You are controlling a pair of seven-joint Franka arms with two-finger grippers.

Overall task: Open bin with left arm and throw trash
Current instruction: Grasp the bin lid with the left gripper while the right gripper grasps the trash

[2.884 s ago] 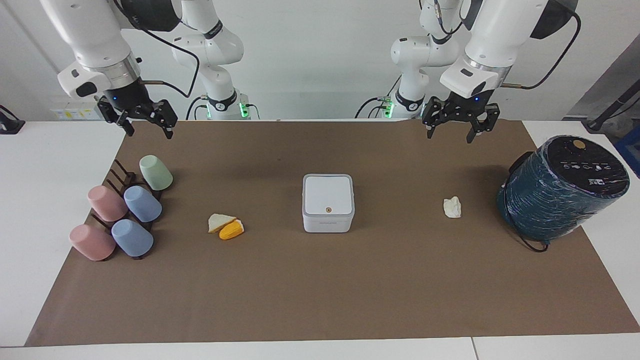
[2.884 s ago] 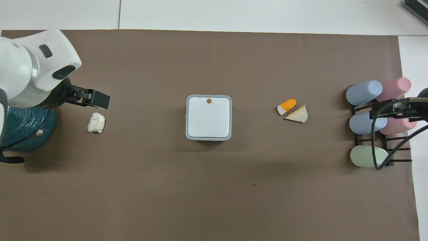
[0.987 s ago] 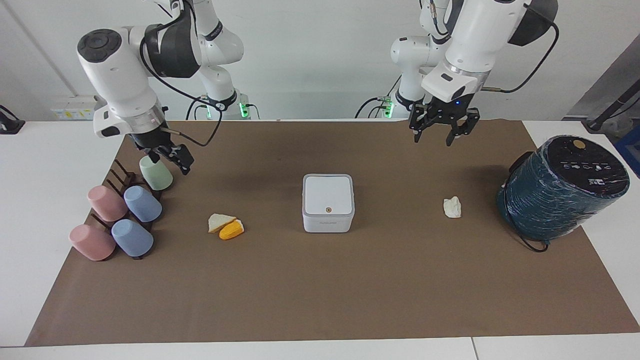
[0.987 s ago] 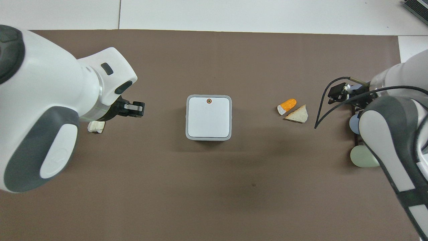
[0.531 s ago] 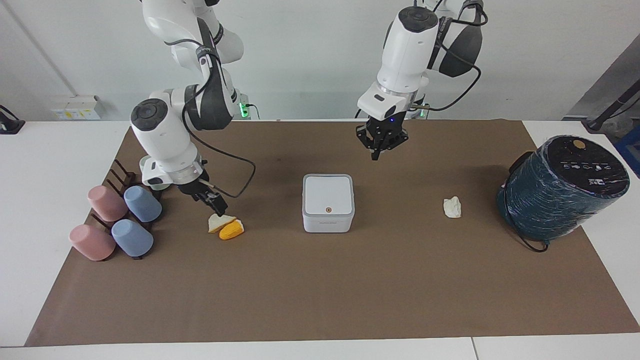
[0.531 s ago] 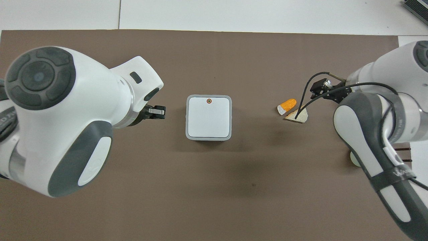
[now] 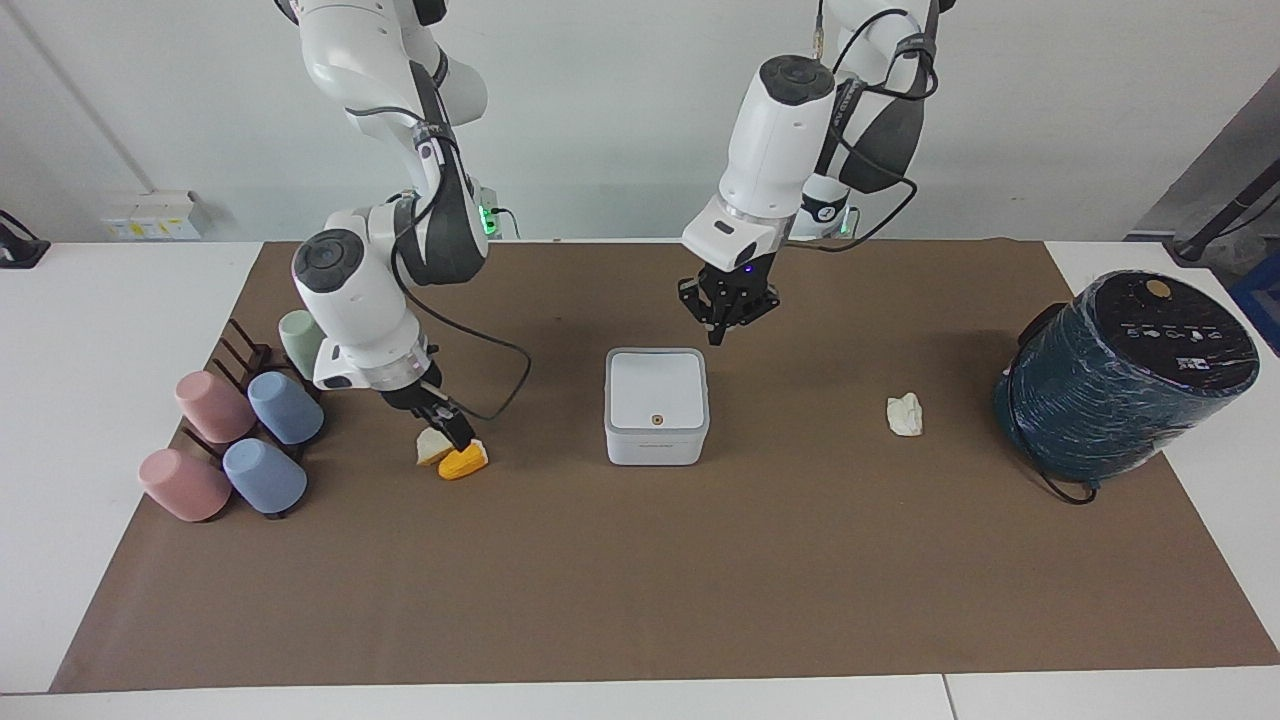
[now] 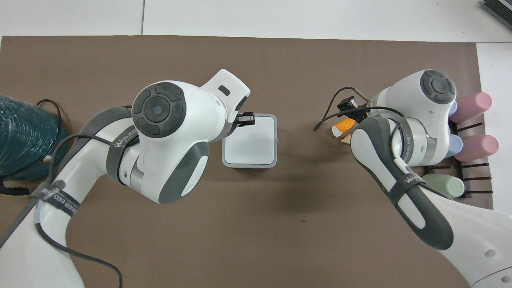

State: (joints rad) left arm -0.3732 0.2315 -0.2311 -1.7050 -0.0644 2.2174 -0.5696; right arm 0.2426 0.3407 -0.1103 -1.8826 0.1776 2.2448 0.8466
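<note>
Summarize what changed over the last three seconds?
Both arms swung out from their parked poses. The left gripper closed and came down toward the middle of the table; it now hangs just above the bin, lid not yet opened. The right gripper, open, dropped from above the cup rack to a little above the bread wedge and corn piece. Bin, trash, paper wad and cups unmoved.
</note>
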